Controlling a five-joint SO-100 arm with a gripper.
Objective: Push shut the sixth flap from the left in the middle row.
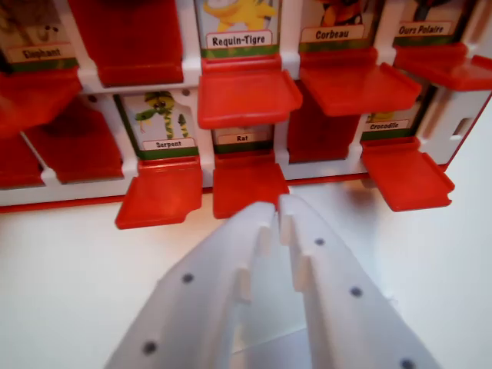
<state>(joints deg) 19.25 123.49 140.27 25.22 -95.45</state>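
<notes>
- The gripper (277,206) comes up from the bottom edge of the wrist view, white, with dark screw dots along both fingers (231,284).
- Its tips are pressed nearly together with only a thin slit between them; it is clenched and holds nothing.
- The tips sit just below the Rat flap (247,184), close to its front edge; whether they touch it cannot be told.
- The board (192,92) is white with red flaps in rows, standing on a white table (61,277).
- Rat flap: folded down and open, its card partly hidden above it.
- Serpent flap (159,192), to the wrist view's left of it, is also open, showing a green snake card.
- Crocodile flap (406,177), on the wrist view's right, is open too.
- Between Rat and Crocodile one red flap (315,127) stands shut.
- In the row above, the Requin-Tigre flap (247,94) and the Corbeau flap (355,83) hang open.
- Which flap counts as sixth from the left cannot be told, as the board's left end is cut off.
</notes>
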